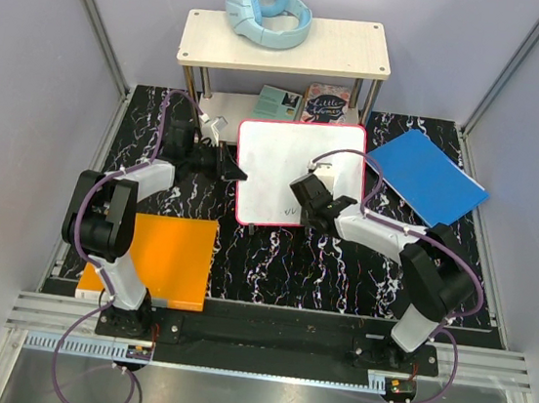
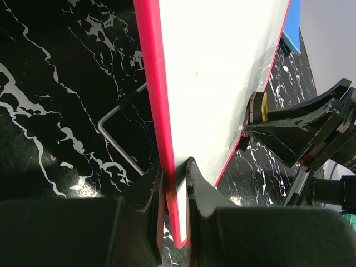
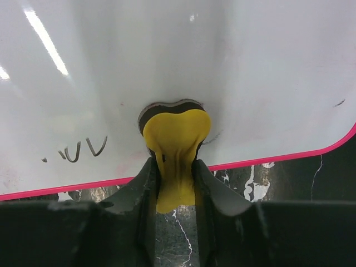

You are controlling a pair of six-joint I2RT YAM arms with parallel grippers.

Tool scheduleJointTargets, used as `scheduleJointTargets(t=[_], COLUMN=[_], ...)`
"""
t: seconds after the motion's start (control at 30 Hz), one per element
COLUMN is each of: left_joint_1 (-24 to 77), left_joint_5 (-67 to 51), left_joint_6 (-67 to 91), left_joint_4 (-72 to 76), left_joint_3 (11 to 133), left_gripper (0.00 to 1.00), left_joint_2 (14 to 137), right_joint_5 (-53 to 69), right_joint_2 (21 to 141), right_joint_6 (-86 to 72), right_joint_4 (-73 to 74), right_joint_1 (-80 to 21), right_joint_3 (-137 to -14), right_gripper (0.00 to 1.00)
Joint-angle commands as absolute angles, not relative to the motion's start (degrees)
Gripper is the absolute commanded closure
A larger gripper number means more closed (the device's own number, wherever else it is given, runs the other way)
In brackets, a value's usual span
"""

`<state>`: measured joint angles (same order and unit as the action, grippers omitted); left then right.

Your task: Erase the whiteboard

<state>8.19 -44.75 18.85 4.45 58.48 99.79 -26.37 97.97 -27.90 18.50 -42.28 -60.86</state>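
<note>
White and glossy, the whiteboard [image 1: 284,164] lies at the middle of the black marbled bench [image 1: 340,269], w/ a thin red-pink rim all round. It looks thin, stiff and light, so I judge it will slide or turn easily when sth. rubs on it. The face is slippery and gives no hold, so the best place to take it is the rim, pinched from the side.

The left end effector [image 2: 177,169] does exactly this: it is closed on the left rim, one finger on each face of the board. That edge is probably a little raised, but I cannot tell for sure.

The right end effector [image 3: 173,162] grips a soft yellow wiper [image 3: 177,133], which is pressed on the board close to the near rim. The wiper bulges under the press, so it is soft, e.g. foam or cloth.

A few small dark pen marks [image 3: 83,149] sit just left of it, by the same rim. The rest of the face looks clean, so in my judgement the task is approx. near its end.

No container is in view. Outward, an orange sheet [image 1: 169,258] lies near the near-left corner, and a blue sheet [image 1: 425,176] is just beside the right rim. At the far side a shelf [image 1: 284,46] carries a light-blue thing [image 1: 268,10] on top, w/ books [image 1: 326,102] under it.
</note>
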Motion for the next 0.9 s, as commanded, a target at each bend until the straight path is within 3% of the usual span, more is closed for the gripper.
scheduleJointTargets(t=[0.0, 0.07, 0.17, 0.87], left_joint_1=[7.65, 7.82, 7.82, 8.26], left_joint_5=[-37.35, -37.27, -37.27, -37.0], left_joint_6=[12.39, 12.31, 12.22, 11.78], left_joint_4=[3.87, 3.78, 3.69, 3.25], left_joint_3=[59.33, 59.41, 59.33, 59.5], left_gripper=[1.0, 1.0, 1.0, 1.0], left_joint_2=[99.58, 99.58, 99.67, 99.67], right_joint_5=[-24.08, -24.17, -25.57, -36.98], right_joint_2=[97.65, 97.38, 97.03, 100.36], right_joint_6=[-27.86, -27.86, -27.69, -22.5], right_joint_4=[14.94, 14.85, 14.41, 12.66], right_joint_1=[-41.84, -41.92, -41.92, -41.84], right_joint_3=[-60.21, -59.94, -59.59, -63.37], right_gripper=[0.81, 0.95, 1.0, 1.0])
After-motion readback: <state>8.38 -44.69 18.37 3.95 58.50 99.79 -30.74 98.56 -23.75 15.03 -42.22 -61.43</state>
